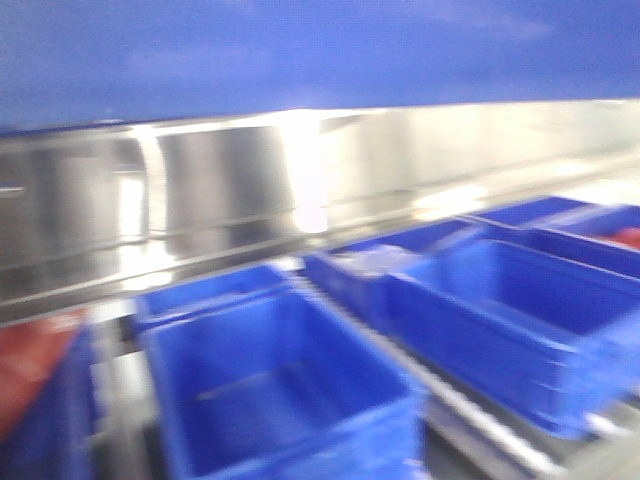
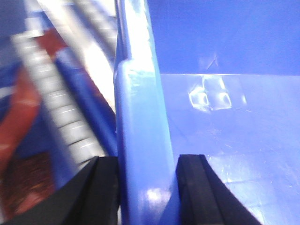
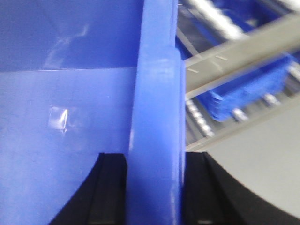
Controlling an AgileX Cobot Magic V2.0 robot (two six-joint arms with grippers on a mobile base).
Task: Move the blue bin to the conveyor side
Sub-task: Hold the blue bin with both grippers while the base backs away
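Observation:
The blue bin [image 2: 225,140] fills both wrist views, which look down at its glossy floor and thick rolled rim [image 2: 140,117]. My left gripper [image 2: 147,161] is shut on that rim, one black finger [image 2: 101,187] outside the wall and one inside. My right gripper [image 3: 154,159] is shut on the bin's [image 3: 70,140] opposite rim in the same way. Neither gripper shows in the front view. A blurred blue band [image 1: 300,50] crosses the top of that view; I cannot tell what it is. The conveyor is partly in view.
A shiny stainless-steel rail [image 1: 300,190] runs across the front view. Below it stand several other blue bins [image 1: 280,390] [image 1: 520,320] on roller tracks [image 2: 61,108]. A red patch [image 1: 30,370] lies at the left. A grey frame bar [image 3: 234,61] and pale grey surface [image 3: 262,164] lie beside the right rim.

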